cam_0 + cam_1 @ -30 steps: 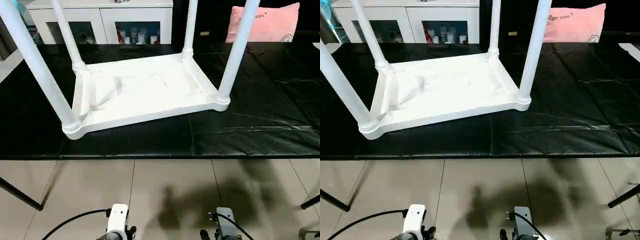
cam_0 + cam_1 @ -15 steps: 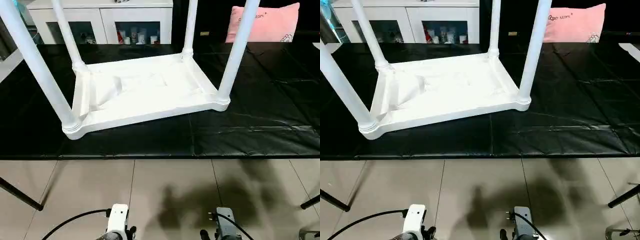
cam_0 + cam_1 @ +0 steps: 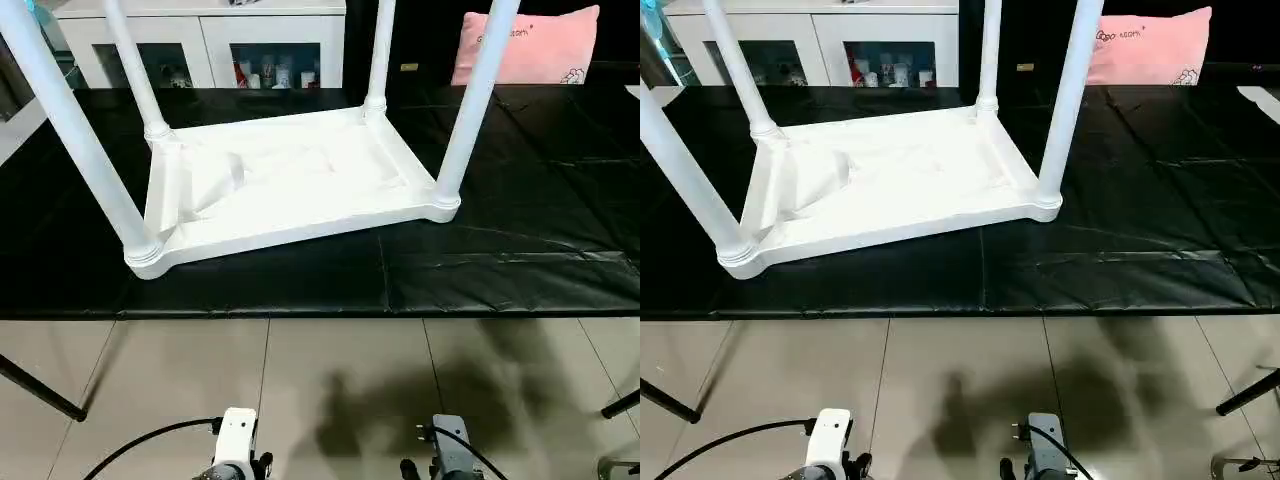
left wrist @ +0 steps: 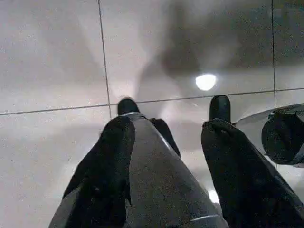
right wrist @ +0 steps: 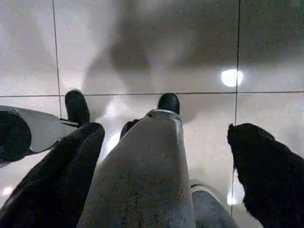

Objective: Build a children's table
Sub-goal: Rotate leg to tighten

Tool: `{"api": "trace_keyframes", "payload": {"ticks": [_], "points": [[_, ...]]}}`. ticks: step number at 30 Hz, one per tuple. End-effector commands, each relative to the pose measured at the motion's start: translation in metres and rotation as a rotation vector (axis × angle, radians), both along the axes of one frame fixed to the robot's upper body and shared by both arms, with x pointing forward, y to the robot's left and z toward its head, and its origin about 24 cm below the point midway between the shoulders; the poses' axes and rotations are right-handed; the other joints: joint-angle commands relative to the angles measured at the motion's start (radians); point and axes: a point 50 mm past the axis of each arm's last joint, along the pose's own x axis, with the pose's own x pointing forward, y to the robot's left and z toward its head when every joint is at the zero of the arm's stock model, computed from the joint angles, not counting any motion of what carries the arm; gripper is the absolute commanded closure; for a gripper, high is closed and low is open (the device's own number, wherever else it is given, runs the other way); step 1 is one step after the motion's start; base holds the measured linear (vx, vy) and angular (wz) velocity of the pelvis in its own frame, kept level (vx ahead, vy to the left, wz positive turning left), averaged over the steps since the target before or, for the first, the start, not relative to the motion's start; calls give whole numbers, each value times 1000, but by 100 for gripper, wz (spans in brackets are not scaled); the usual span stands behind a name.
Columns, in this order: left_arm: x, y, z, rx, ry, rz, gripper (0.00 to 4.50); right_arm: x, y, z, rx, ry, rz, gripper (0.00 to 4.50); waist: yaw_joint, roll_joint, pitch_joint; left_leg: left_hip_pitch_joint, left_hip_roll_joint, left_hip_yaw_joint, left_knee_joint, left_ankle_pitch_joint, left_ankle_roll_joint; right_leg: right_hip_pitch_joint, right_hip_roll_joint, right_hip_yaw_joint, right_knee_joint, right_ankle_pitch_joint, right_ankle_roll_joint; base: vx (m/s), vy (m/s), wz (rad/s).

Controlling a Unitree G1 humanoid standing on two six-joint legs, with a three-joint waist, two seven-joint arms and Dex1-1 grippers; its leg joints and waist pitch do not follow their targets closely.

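Nothing was moved since earlier frame. Tabletop (image 3: 280, 180) was left upside down on black mat (image 3: 500, 260), four legs (image 3: 470, 100) seated upward. Left gripper (image 4: 166, 156) and right gripper (image 5: 161, 166) were hung over floor tiles (image 5: 142, 47), jaws parted, empty.

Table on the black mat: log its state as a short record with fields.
tabletop: upside down on the black mat, ribbed underside up
legs: four seated in the corner sockets, pointing up; near left, near right, far left, far right
left gripper: jaws apart, empty, over floor tiles
right gripper: jaws wide apart, empty
behind mat: cabinet, pink pillow
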Motion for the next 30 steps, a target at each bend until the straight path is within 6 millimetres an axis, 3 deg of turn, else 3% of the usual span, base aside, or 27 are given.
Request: {"api": "trace_keyframes", "payload": {"ticks": [1,30], "points": [[-1,2,-1,5,12,3,190,-6,0,-2,-3,23,8,0,-2,-4,-28,18,98,-44,-96,-356,15,16,-100,52,-88,-230,-237,0,0,0],[-1,2,-1,5,12,3,190,-6,0,-2,-3,23,8,0,-2,-4,-28,18,98,-44,-96,-354,18,16,-100,51,-88,-229,-237,0,0,0]]}}
